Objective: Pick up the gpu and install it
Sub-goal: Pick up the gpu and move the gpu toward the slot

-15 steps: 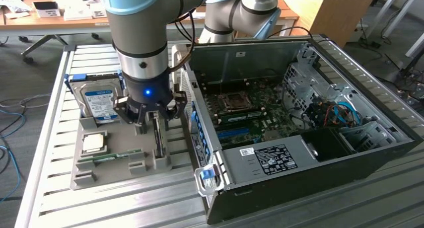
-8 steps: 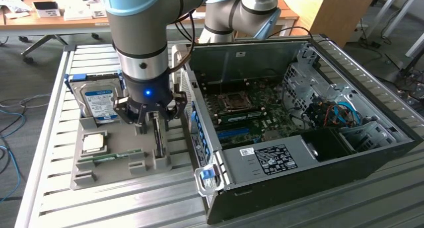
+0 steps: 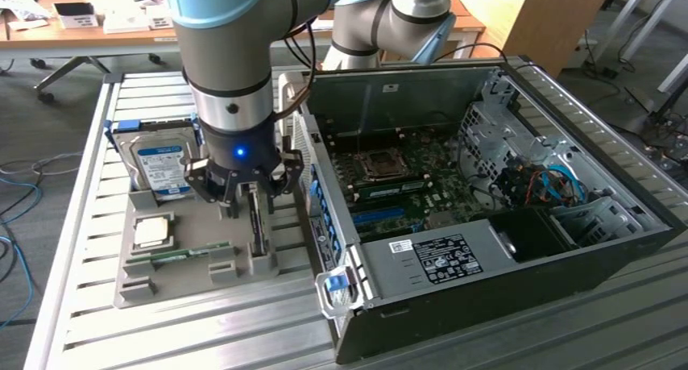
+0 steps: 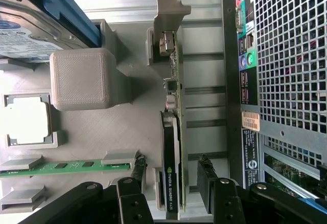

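Exterior view: arm stands over the grey tray (image 3: 161, 283) on the bench (image 3: 76, 338), to the exterior view's left of the open case (image 3: 602, 225). The gpu (image 3: 258, 229) sits on edge in its tray slot, not yet lifted. The hand (image 3: 253, 194) is low over one end of the card, spread, one finger on each side. A drive (image 3: 159, 162) stands just behind; a cpu (image 3: 153, 229) and memory stick (image 3: 177, 254) lie further into the tray.

Wrist view: the gpu (image 4: 171, 142) runs straight up the gap between the two fingers (image 4: 139, 166). Both pads are apart from the card, nothing pinched. The gap looks about as wide on the case side as on the tray side.

Judgement on the pick:
- stay centred over the card so the pads meet both faces together, else the card may tip in its slot
- come down square to the card's edge, with no twist
- close on the fan shroud and board, not on bare components or the bracket end held by the tray post (image 4: 166, 14)
- draw straight up out of the slot; the case wall is near, so avoid swinging sideways early
- squeeze gently, since the thin board can flex
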`<state>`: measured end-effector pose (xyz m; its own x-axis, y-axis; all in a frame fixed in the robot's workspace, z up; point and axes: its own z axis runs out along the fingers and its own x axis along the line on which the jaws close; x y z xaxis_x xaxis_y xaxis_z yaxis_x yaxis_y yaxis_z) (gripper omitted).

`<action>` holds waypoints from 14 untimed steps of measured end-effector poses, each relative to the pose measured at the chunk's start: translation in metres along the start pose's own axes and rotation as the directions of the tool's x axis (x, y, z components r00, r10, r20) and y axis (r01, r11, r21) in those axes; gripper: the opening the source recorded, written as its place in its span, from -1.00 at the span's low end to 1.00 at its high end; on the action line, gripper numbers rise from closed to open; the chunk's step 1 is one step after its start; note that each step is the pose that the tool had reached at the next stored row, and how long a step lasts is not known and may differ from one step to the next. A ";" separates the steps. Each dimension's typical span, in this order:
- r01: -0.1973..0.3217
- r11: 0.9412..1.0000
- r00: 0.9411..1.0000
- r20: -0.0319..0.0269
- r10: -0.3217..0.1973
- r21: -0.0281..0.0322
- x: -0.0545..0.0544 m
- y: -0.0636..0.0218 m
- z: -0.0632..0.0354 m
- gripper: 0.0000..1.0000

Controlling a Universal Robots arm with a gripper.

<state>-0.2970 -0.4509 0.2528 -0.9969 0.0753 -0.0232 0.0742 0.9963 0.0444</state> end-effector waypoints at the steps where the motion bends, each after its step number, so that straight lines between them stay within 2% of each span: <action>1: 0.000 1.000 1.000 0.000 0.000 0.000 0.000 0.0000 0.0002 0.06; 14: 0.000 1.000 1.000 0.000 0.000 0.000 0.000 -0.0001 0.0030 0.06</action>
<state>-0.2970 -0.4509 0.2497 -0.9969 0.0752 -0.0231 0.0742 0.9963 0.0443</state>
